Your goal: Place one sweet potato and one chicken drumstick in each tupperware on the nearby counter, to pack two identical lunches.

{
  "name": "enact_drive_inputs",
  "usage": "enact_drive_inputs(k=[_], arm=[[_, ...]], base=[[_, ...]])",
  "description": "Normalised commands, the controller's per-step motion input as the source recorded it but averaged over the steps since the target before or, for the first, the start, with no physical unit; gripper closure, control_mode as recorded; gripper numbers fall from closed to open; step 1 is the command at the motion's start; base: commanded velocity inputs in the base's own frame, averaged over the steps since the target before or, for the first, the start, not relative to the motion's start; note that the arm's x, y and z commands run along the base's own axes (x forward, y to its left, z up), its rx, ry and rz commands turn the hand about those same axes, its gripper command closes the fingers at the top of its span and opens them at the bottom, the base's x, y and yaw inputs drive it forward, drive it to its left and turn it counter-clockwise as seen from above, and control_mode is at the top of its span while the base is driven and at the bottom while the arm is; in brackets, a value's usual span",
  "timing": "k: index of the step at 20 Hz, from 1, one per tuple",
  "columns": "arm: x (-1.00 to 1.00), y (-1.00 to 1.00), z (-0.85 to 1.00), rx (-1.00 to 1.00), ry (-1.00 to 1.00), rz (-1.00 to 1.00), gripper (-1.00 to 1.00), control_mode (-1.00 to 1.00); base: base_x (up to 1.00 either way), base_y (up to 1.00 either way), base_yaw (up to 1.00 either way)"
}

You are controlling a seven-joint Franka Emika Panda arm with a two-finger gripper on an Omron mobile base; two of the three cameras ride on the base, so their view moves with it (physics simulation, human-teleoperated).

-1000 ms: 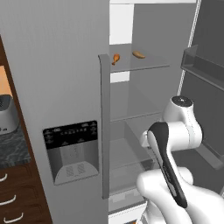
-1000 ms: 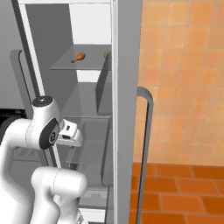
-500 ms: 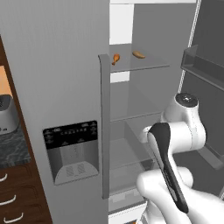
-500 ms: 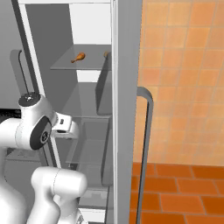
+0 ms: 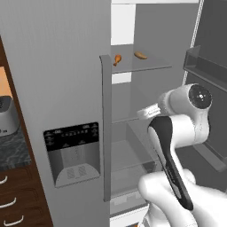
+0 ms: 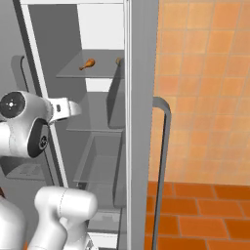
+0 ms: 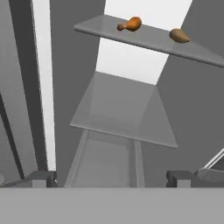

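nothing looks packed yet, judging by what lies in the fridge. a drumstick (image 5: 117, 59) and a sweet potato (image 5: 140, 55) sit on the top shelf (image 5: 146, 66), near the upper middle of the left base view, a little apart from each other, the drumstick to the left. in the hand view they show along the top edge, drumstick (image 7: 130, 24) left of the sweet potato (image 7: 179, 35). in the right base view the drumstick (image 6: 88, 64) lies at upper left, with the sweet potato (image 6: 118, 61) half hidden by the door edge. no container is in view, and a strip of table (image 5: 12, 148) shows at the left edge of the left base view, so both lunches seem left to do.

the hand (image 7: 111, 177) sits low in the hand view, its tips wide apart at the bottom corners, holding nothing and touching nothing. it points forward and down into the fridge.
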Motion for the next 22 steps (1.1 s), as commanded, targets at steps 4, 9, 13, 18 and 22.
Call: enact_drive_inputs(k=[4, 9, 13, 18, 22], arm=[[0.84, 0.13, 0.99, 0.09, -0.26, 0.08, -1.0, -1.0], [0.93, 0.06, 0.57, 0.12, -0.05, -0.04, -1.0, -1.0], [1.0, 0.06, 0.67, 0.06, 0.16, -0.09, -1.0, -1.0], [0.74, 0.02, 0.71, 0.07, 0.19, -0.03, -1.0, -1.0], [0.65, 0.1, 0.06, 0.01, 0.44, 0.0, -1.0, -1.0]], base=[[0.0, 0.0, 0.0], [0.0, 0.0, 0.0], [0.0, 0.0, 0.0], [0.0, 0.0, 0.0], [0.0, 0.0, 0.0]])
